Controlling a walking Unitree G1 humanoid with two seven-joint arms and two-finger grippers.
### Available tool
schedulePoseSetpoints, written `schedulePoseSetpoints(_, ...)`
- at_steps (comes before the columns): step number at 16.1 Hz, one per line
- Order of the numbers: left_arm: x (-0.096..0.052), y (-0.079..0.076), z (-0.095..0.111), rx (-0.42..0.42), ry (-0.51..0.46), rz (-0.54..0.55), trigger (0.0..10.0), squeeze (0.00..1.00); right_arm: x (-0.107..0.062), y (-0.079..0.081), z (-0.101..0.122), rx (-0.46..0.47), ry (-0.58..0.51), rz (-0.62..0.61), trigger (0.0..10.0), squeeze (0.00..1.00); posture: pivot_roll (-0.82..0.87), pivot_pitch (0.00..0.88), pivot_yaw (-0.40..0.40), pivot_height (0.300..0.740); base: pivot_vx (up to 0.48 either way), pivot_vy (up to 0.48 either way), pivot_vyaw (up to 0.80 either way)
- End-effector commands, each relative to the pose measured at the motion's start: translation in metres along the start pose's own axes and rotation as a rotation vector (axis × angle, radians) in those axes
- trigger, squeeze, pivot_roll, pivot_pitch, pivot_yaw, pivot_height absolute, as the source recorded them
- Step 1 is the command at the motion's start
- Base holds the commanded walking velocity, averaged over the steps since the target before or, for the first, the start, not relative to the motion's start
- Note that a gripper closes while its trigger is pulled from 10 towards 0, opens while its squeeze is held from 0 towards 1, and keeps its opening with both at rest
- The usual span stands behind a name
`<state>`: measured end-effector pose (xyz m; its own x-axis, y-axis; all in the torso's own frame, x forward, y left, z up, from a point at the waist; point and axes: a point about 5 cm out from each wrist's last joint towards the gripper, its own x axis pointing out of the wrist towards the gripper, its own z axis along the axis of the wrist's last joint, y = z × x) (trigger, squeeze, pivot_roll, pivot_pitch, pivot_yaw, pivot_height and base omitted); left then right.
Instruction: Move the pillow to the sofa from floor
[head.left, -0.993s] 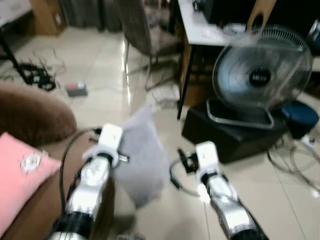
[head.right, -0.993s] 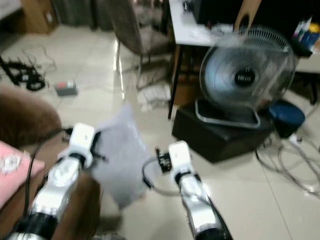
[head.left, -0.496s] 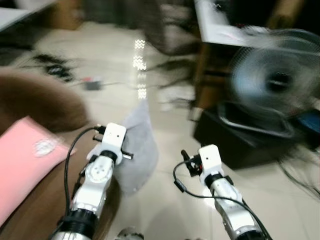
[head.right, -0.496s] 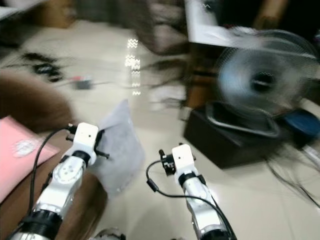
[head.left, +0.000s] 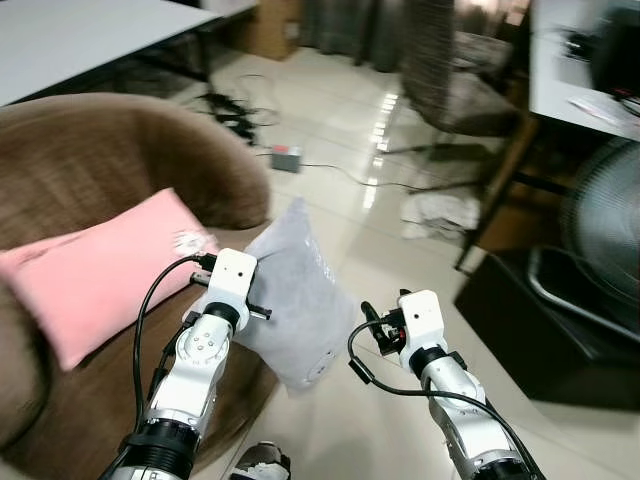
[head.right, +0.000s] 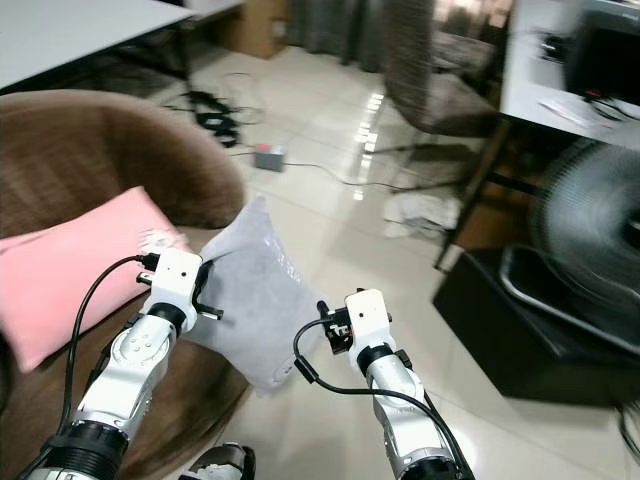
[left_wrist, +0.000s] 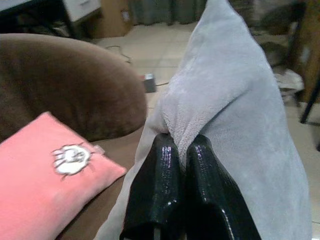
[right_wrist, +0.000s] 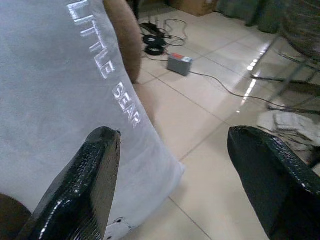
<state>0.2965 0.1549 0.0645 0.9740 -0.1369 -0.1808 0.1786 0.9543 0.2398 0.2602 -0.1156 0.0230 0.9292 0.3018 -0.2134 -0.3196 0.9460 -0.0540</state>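
A grey pillow (head.left: 298, 290) with pale lettering hangs in the air beside the brown sofa (head.left: 90, 170), its lower corner near the seat's front edge. My left gripper (left_wrist: 181, 150) is shut on a fold of the grey pillow (left_wrist: 235, 100) at its near edge. My right gripper (right_wrist: 172, 175) is open, its two black fingers (right_wrist: 85, 185) spread wide just in front of the pillow's lettered face (right_wrist: 55, 95), not touching it. A pink pillow (head.left: 95, 270) lies on the sofa seat.
Tiled floor (head.left: 340, 200) stretches ahead, with cables (head.left: 230, 105) and a small grey box (head.left: 286, 158). A chair (head.left: 455, 80) and a table leg (head.left: 490, 190) stand ahead; a fan (head.left: 605, 220) on a black box (head.left: 540, 320) is at right.
The camera has swung left, bringing the sofa and pink pillow into fuller view. The grey pillow stays in my left gripper, now closer to the sofa. The right gripper remains open beside it.
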Motion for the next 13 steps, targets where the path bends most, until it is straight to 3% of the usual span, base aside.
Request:
schedulePoseSetpoints(1,0.0009,0.0016,0.0123,0.001,-0.052,0.017,0.0,0.0,0.0008,-0.004,0.0021,0.022,0.0,-0.014,10.0,0.0,0.16,0.044,-0.037,0.74,0.0,0.0,0.71)
schedulePoseSetpoints(7,-0.0022,-0.0006,0.0163,-0.006,-0.064,0.04,0.0,0.0,0.0033,-0.0021,0.0035,0.058,-0.001,0.014,10.0,0.0,0.17,0.047,-0.044,0.74,0.0,0.0,0.71)
schedulePoseSetpoints(13,-0.006,0.0058,0.018,0.003,-0.065,0.097,0.0,0.0,0.0093,0.0002,0.0073,0.07,-0.003,0.069,10.0,0.08,0.21,0.037,-0.055,0.74,0.0,0.0,0.7)
